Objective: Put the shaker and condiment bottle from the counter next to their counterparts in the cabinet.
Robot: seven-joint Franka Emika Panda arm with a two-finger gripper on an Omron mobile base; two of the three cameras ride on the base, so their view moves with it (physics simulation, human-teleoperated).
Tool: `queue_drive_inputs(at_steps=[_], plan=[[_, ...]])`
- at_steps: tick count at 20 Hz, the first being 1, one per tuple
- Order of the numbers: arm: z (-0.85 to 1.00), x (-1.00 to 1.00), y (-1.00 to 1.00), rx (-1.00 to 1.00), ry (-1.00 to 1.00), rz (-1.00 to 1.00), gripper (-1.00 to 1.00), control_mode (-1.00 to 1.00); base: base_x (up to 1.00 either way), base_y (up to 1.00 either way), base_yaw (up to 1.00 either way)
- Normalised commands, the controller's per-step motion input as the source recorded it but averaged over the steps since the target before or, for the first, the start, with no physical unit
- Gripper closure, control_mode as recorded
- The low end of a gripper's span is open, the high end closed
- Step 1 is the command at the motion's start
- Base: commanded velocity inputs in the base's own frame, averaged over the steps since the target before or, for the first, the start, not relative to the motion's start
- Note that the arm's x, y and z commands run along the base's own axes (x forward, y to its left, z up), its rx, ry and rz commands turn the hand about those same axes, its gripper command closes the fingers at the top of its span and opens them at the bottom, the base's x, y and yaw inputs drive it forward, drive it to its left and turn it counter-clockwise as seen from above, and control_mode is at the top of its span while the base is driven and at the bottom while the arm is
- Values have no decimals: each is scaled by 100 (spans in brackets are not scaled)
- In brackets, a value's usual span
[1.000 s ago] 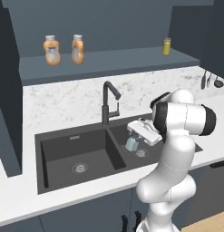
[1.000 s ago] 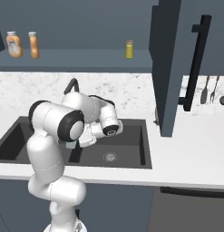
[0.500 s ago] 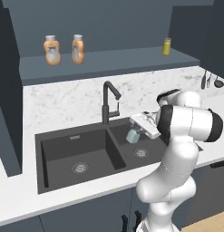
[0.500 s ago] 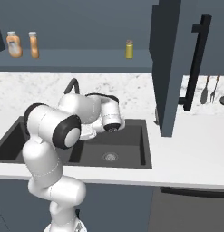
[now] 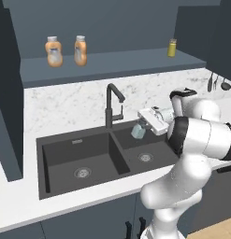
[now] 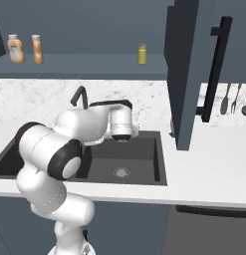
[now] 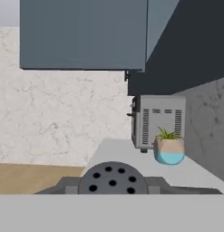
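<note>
Marble counter (image 5: 65, 100) behind, the gripper (image 5: 141, 125), jaws clamped on the shaker (image 5: 138, 131), has risen above the sink (image 5: 61, 154); shelving it beside the yellow-green shaker (image 5: 171, 47) probably comes next.

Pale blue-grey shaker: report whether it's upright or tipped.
Tipped. The pale blue-grey shaker leans, cap up, in the shut claw over the black sink; its holed dark cap faces the hand view.
</note>
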Motion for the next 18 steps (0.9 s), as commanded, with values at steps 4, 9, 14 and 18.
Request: queue_drive_inputs(at_steps=[4,9,14,18], plan=[[52,2,0,-2,0,-27,100,-100,0,0,0],[59,0,0,-4,0,-28,100,-100,0,0,0],[60,0,0,-4,0,-29,100,-100,0,0,0],[60,0,0,-2,-1,-26,100,-100,0,0,0]])
